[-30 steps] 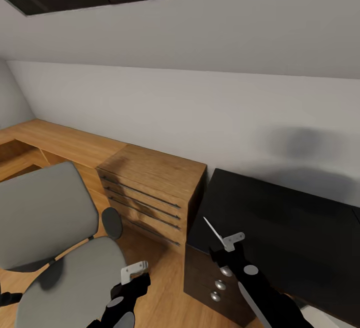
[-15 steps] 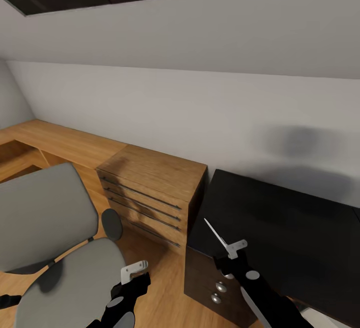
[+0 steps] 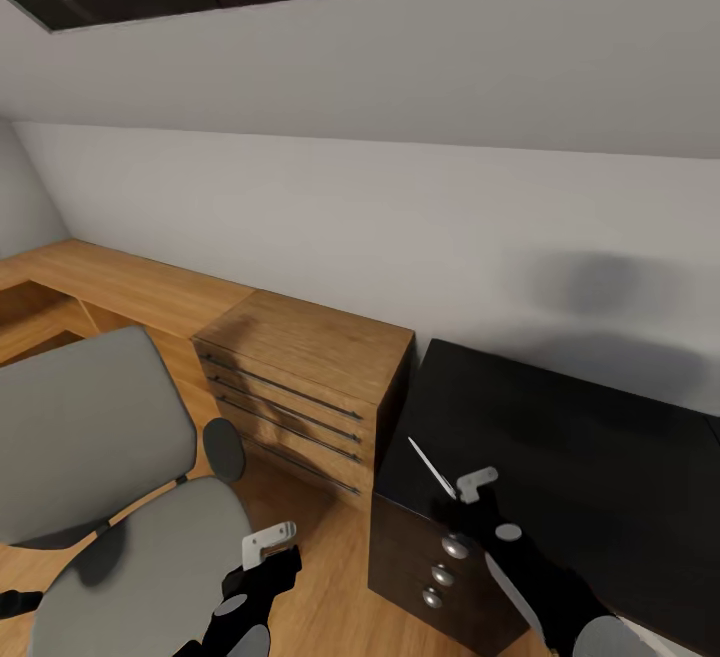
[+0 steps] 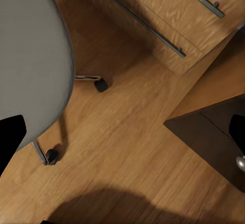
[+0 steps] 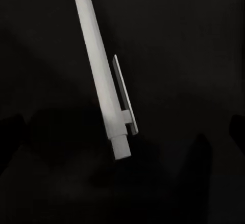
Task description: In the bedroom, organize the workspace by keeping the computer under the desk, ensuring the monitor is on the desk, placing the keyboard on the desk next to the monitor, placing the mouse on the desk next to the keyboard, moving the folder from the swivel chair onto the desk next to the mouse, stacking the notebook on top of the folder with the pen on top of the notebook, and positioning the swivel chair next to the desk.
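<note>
No readable labels or writing anywhere. The right gripper [image 3: 462, 497] is open over a slim white pen [image 3: 432, 467] on the front-left corner of the black cabinet [image 3: 560, 437]; in the head view the pen's long axis runs diagonally, free tip pointing up-left toward the wood drawer unit [image 3: 300, 377], other end near the fingers. In the right wrist view the pen [image 5: 102, 86] shows its clip and a stepped end (cap or button, can't tell) against the dark top. The fingers are wide open, clear of the pen on both sides. The left gripper [image 3: 268, 543] hangs low betw. the swivel chair [image 3: 110, 497] and the black cabinet; whether its fingers are wide or narrow can't be told. The chair's grey seat [image 4: 30, 65] sits near the drawer unit w/ bare wood floor [image 4: 127, 147] betw. them. The desk [image 3: 110, 282] runs along the wall at left, top bare where visible
</note>
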